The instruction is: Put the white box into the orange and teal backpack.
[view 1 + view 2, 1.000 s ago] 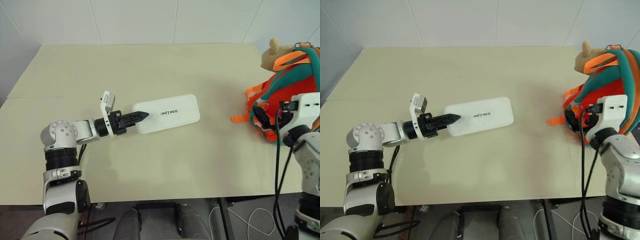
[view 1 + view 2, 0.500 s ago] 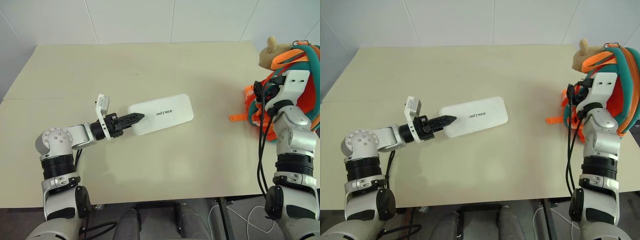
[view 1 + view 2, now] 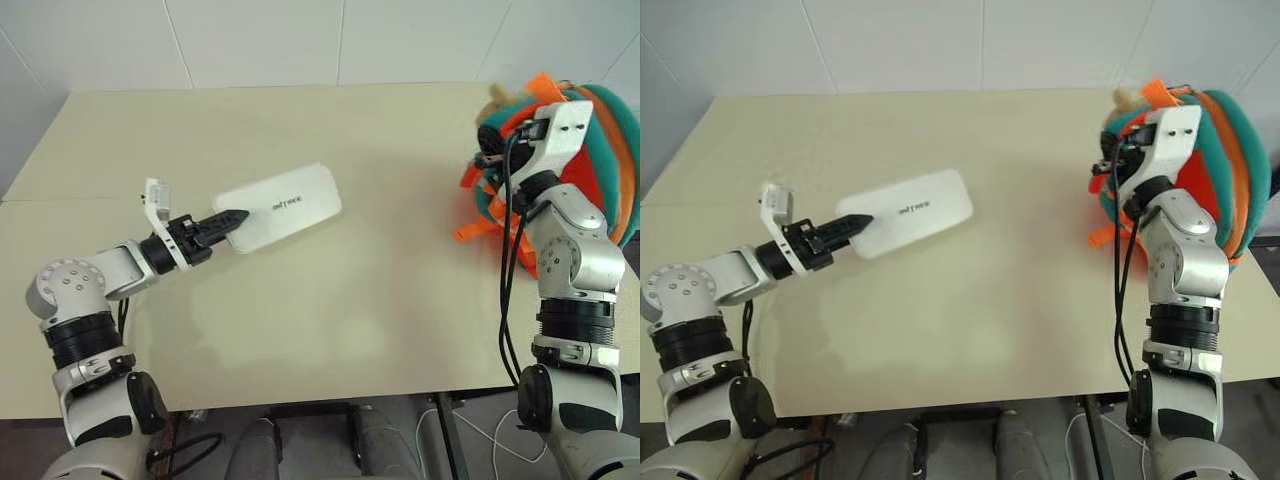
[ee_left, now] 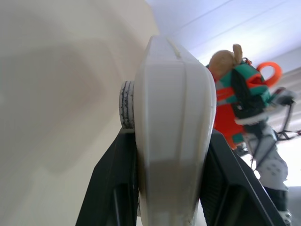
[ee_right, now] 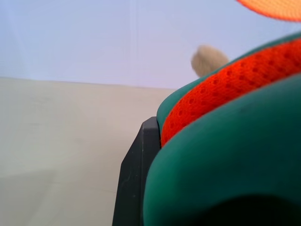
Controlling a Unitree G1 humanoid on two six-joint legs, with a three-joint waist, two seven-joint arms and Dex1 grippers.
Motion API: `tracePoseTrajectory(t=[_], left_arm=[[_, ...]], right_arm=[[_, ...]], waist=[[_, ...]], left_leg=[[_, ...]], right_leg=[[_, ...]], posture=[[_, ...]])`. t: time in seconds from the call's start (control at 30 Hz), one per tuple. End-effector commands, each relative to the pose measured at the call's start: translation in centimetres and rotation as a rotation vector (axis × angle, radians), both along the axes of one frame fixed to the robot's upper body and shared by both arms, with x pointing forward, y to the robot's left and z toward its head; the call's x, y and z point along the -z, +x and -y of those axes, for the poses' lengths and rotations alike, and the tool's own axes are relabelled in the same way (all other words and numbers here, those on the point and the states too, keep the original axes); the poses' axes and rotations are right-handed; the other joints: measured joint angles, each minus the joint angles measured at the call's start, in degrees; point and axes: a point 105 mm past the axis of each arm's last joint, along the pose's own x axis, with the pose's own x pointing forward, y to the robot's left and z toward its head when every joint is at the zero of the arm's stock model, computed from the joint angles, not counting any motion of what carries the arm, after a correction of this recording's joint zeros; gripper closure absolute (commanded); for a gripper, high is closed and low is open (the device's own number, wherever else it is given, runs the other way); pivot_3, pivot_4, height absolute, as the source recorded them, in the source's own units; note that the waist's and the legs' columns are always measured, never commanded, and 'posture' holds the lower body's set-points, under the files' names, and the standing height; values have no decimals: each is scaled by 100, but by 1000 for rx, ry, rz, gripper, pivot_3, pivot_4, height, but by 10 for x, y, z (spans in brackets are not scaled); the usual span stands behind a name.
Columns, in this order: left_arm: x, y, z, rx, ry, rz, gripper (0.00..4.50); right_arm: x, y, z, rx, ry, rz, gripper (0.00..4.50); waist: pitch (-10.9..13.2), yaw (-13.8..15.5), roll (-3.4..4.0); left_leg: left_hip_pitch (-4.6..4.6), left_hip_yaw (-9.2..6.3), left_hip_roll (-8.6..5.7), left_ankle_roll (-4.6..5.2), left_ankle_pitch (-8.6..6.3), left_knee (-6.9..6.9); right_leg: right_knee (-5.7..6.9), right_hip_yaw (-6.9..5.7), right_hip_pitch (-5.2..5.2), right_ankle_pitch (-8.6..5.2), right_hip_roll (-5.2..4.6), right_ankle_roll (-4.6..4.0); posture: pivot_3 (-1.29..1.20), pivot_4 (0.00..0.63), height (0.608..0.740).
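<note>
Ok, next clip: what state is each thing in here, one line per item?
White box: held by one end, not yet in the backpack.
Backpack: at the table's right edge, gripped.
Left end effector: shut on the white box.
Right end effector: shut on the backpack's padded teal and orange part.

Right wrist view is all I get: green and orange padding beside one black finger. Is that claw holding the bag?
Observer: It looks so. The right gripper is closed on the teal trim of the backpack, on the side facing the middle of the table.
Operator: And where is the white box?
Observer: The white box is over the table's left part, well apart from the backpack.
Operator: Just lying there?
Observer: No. The left gripper is shut on its near end, one black finger on each side.
</note>
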Motion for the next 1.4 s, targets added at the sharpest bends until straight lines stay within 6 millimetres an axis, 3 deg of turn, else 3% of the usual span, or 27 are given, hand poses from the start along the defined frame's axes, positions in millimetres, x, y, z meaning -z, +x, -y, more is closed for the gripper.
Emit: tracePoseTrajectory(t=[0.03,0.1,0.27,0.47,0.77,0.93,1.1,1.2,1.4], left_arm=[[-22,5,-13,-49,1,82,3238],[-27,8,-22,-78,13,95,3238],[-34,12,-35,-110,36,113,3238],[-39,15,-44,-122,59,134,3239],[-42,17,-50,-102,92,154,3239],[-41,17,-50,-80,116,165,3239],[-43,12,-50,-46,137,199,3239],[-56,0,-53,-13,153,306,3239],[-86,-32,-59,66,180,583,3239]], right_arm=[[-29,-27,-35,-188,-35,94,4500],[-39,-45,-56,-322,-36,117,4500],[-58,-81,-87,-542,-64,152,4500],[-75,-124,-107,-772,-81,199,4500],[-62,-169,-123,-1044,-221,136,4500],[-20,-173,-120,-1050,-424,-2,4500],[4,-173,-117,-1043,-536,-64,4500],[26,-168,-112,-1019,-613,-117,4500],[37,-156,-99,-963,-645,-155,4500]], waist=[[0,-7,0],[1,-12,1],[1,-52,1],[1,-31,1],[1,95,1],[2,168,-2],[3,202,-5],[2,193,-10],[2,188,-10]], left_leg=[[-1,0,0,0,0,1],[-5,0,-1,0,0,1],[-15,0,2,-1,-1,-4],[-32,-3,2,0,-2,-4],[-101,-10,2,0,-2,4],[-108,-9,2,1,-2,9],[-107,-4,0,2,-1,20],[-106,-7,1,3,0,20],[-105,-2,2,2,0,20]], right_leg=[[0,0,0,0,-1,0],[-2,0,-2,0,-2,0],[0,-1,-17,-1,-1,-2],[-12,-6,-24,-2,-3,-3],[3,-14,-92,-3,-4,-6],[0,-15,-98,-5,-4,-9],[11,-13,-99,-4,-4,-8],[12,-14,-98,-5,-1,-9],[14,-10,-99,-5,-3,-10]], posture=[[0,150,740],[0,150,740],[0,150,740],[0,150,740],[0,150,740],[0,150,740],[0,150,740],[0,150,740],[0,150,740]])
